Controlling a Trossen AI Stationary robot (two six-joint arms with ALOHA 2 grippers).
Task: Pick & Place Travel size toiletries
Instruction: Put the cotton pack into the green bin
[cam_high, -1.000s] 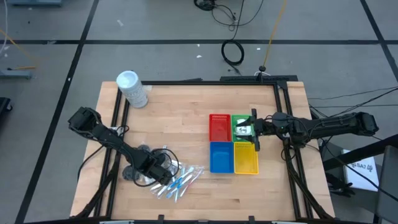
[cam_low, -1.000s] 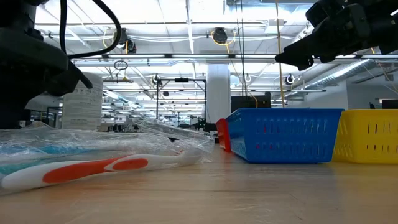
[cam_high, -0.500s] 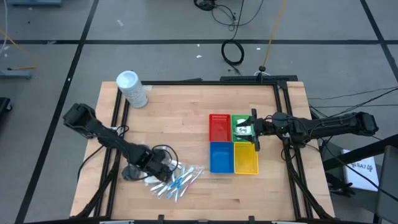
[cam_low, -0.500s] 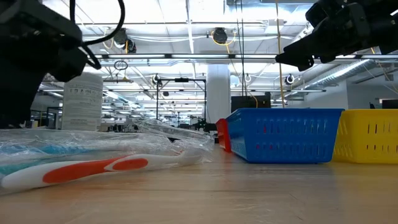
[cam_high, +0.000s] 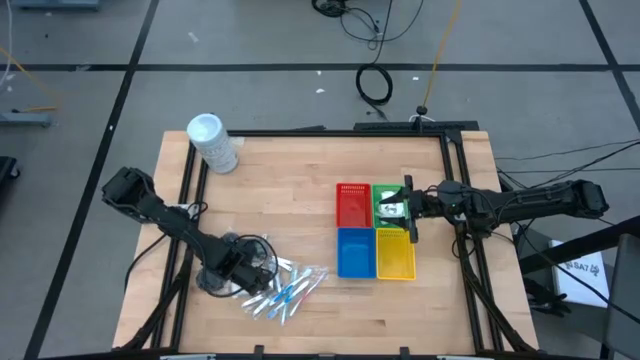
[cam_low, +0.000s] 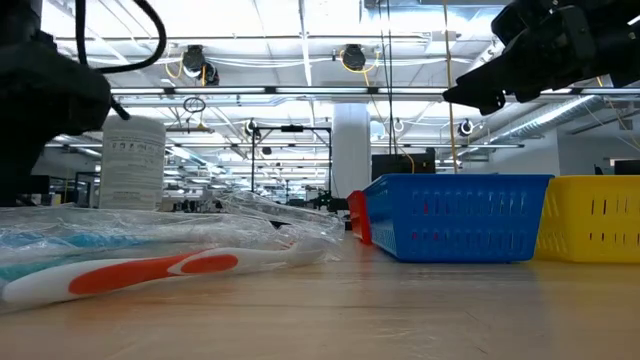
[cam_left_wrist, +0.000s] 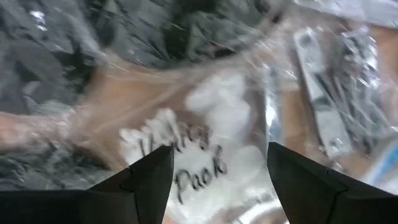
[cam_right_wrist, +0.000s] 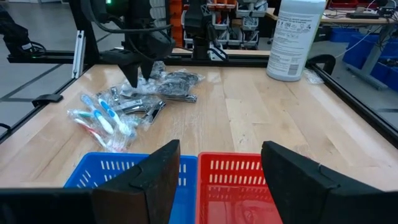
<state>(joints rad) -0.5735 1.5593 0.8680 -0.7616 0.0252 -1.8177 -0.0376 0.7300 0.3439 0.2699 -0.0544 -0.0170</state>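
Hovering over a heap of travel size toiletries (cam_high: 275, 287) near the bench's (cam_high: 290, 190) front-left corner, the left gripper (cam_high: 250, 268) points down with its fingers (cam_left_wrist: 140, 186) apart and nothing between them. Its wrist view shows a clear packet of white puffs (cam_left_wrist: 205, 140) with dark lettering lying directly below, beside crumpled wrapping and grey bundles. Slim blue-and-white sticks (cam_right_wrist: 102, 118) in clear wrap fan out from the heap toward the front edge; the low view shows one toothbrush with an orange handle (cam_low: 150, 272) lying flat on the wood. At the right side, the right gripper (cam_high: 408, 209) hangs above the green tray (cam_high: 386, 192), fingers (cam_right_wrist: 155, 177) spread and empty. Red tray (cam_high: 352, 203), blue tray (cam_high: 354, 252) and yellow tray (cam_high: 395, 254) complete the square block. A tall white tub (cam_high: 212, 142) stands at the back-left corner.
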